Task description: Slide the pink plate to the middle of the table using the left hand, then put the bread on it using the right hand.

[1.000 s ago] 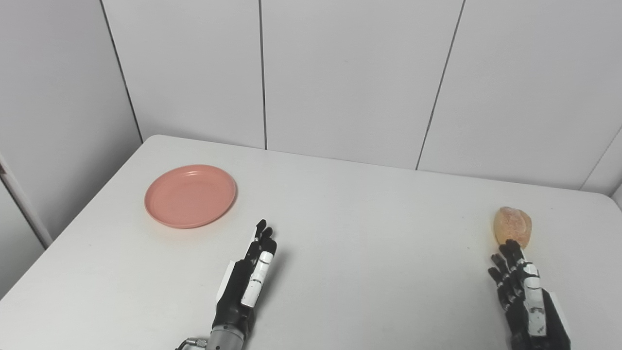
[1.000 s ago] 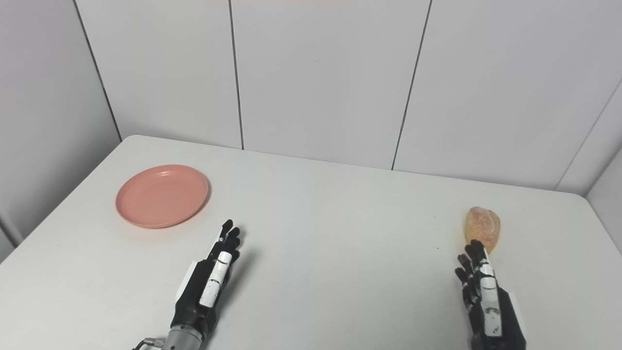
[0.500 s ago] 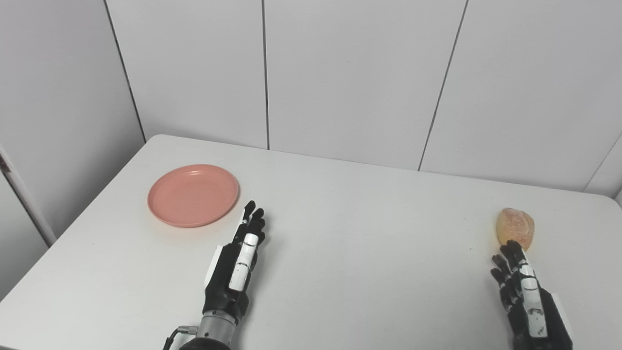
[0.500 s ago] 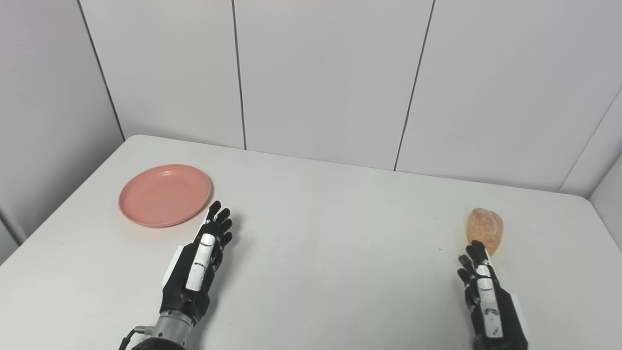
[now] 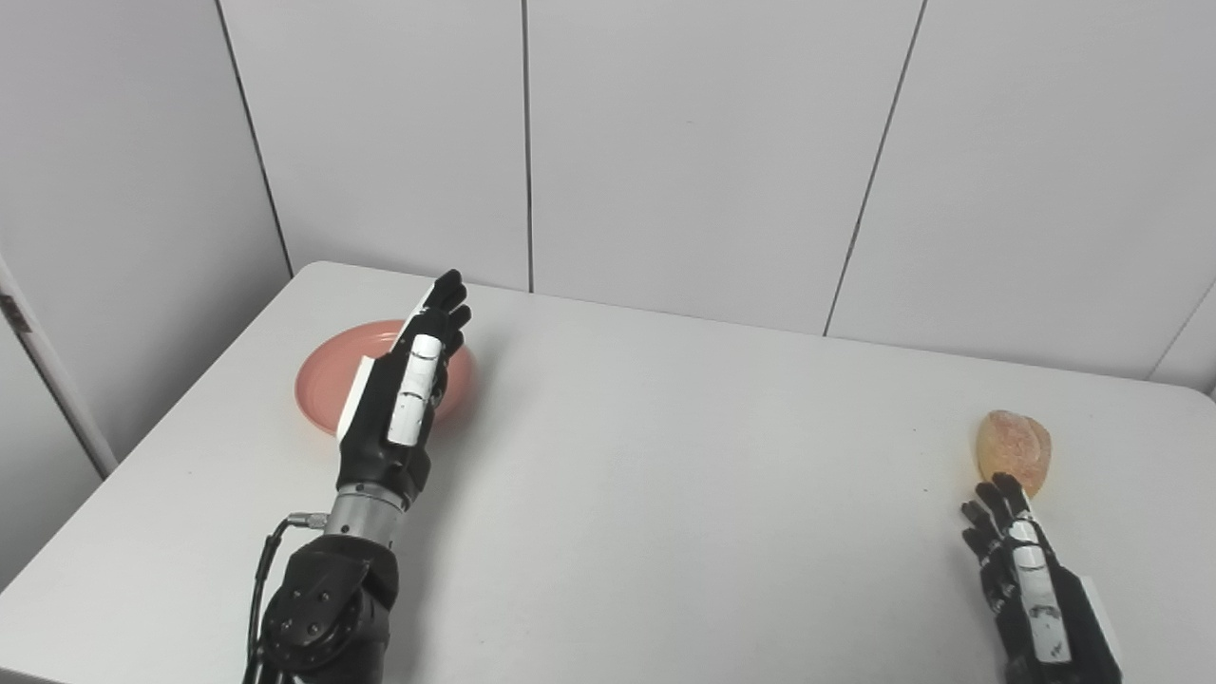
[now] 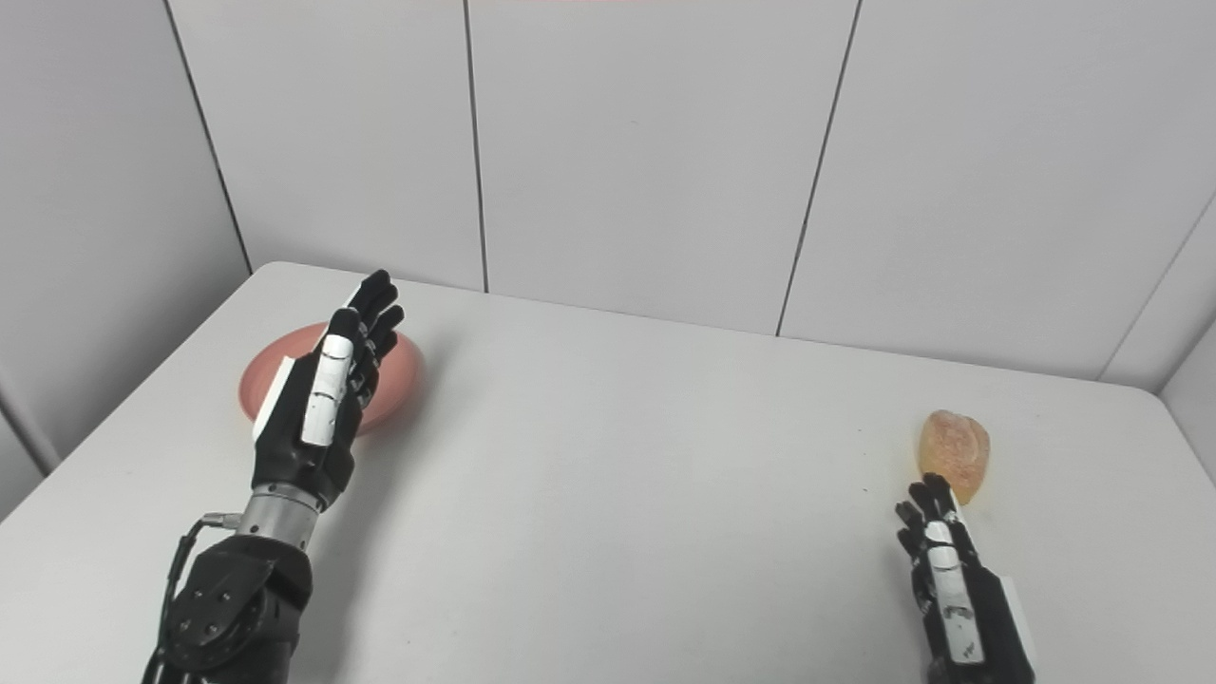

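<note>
Left eye view. The pink plate (image 5: pixel 318 385) lies flat on the white bench (image 5: pixel 665 494) near its far left corner, well away from the middle. The left robot hand (image 5: pixel 404 394) stands edge-on in front of the plate and covers its right half; the fingers (image 5: pixel 446 299) are stretched out straight, side by side, and hold nothing. Whether the hand touches the plate or is raised over it cannot be told from this view. The wrist and a black forearm with a cable (image 5: pixel 261 579) run down to the bottom edge. The bread (image 5: pixel 1014 449) rests on the bench near the right edge. The right robot hand (image 5: pixel 1031 589) sits just short of it at the lower right, fingers extended and empty, the tips close below the bread; contact cannot be confirmed.

Right eye view. The same layout appears. The plate (image 6: pixel 404 375) shows on both sides of the left robot hand (image 6: pixel 318 404), which overlaps its centre. The bread (image 6: pixel 953 451) lies near the right edge of the bench (image 6: pixel 617 475), well apart from the plate. The right robot hand (image 6: pixel 955 594) is flat-fingered and empty, its fingertips (image 6: pixel 936 489) just below the bread.
</note>
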Robot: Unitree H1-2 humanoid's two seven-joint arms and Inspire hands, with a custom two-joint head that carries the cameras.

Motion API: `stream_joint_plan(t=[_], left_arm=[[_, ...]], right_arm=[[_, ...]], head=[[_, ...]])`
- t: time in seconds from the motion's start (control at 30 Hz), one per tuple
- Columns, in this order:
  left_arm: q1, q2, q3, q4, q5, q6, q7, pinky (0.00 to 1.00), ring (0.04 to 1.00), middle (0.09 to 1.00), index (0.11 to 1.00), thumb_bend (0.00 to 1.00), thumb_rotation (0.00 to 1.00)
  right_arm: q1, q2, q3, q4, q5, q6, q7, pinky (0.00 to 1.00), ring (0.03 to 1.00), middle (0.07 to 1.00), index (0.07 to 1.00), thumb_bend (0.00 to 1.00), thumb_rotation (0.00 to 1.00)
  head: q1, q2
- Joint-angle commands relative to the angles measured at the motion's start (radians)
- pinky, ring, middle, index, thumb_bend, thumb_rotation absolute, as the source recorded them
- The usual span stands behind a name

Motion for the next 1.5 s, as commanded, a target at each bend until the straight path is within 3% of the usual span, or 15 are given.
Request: stream_joint_plan(t=[0.0,0.13,0.27,0.43,0.53,0.8,0.9,1.13,1.47], left_arm=[[-0.063,0.034,0.019,0.014,-0.007,-0.034,-0.006,0.98,0.955,0.954,0.888,0.81,0.91],[-0.117,0.105,0.049,0.093,-0.018,-0.087,-0.039,0.98,0.942,0.926,0.855,0.8,0.94],[-0.16,0.152,0.071,0.169,-0.047,-0.139,-0.069,0.92,0.874,0.872,0.851,0.84,0.9],[-0.214,0.227,0.088,0.265,-0.049,-0.159,-0.104,0.94,0.887,0.87,0.872,0.89,0.91],[-0.252,0.252,0.102,0.332,-0.041,-0.181,-0.101,0.89,0.873,0.852,0.859,0.9,0.91],[-0.349,0.332,0.136,0.555,-0.065,-0.254,-0.145,0.98,0.923,0.902,0.912,0.91,0.94],[-0.385,0.362,0.143,0.662,-0.063,-0.294,-0.156,0.97,0.932,0.905,0.922,0.91,0.94],[-0.446,0.405,0.164,0.889,-0.084,-0.364,-0.171,0.97,0.964,0.926,0.954,0.87,0.92],[-0.478,0.437,0.16,1.097,-0.075,-0.447,-0.172,0.93,0.926,0.913,0.947,0.81,0.92]], right_arm=[[0.022,0.023,0.008,0.033,0.004,-0.029,-0.002,0.99,0.956,0.963,0.967,0.65,0.83],[0.022,0.027,0.005,0.039,0.002,-0.04,-0.003,0.98,0.945,0.953,0.952,0.68,0.81],[0.022,0.029,0.005,0.045,-0.001,-0.049,-0.003,0.97,0.938,0.943,0.943,0.68,0.81],[0.022,0.033,0.006,0.048,-0.006,-0.053,-0.004,0.95,0.928,0.929,0.932,0.68,0.81],[0.022,0.034,0.006,0.048,-0.007,-0.052,-0.005,0.94,0.923,0.922,0.922,0.68,0.81],[0.027,0.036,0.007,0.04,-0.008,-0.051,-0.003,0.94,0.913,0.903,0.921,0.67,0.81],[0.029,0.034,0.007,0.037,-0.008,-0.048,-0.003,0.94,0.914,0.903,0.922,0.67,0.81],[0.032,0.032,0.005,0.031,-0.003,-0.044,0.001,0.94,0.915,0.902,0.921,0.67,0.81],[0.036,0.029,0.003,0.025,0.001,-0.036,0.004,0.93,0.916,0.904,0.917,0.68,0.8]], head=[[-0.001,0.002],[-0.003,0.003],[-0.005,0.006],[-0.01,0.006],[-0.012,0.005],[-0.017,0.009],[-0.018,0.01],[-0.02,0.014],[-0.026,0.025]])
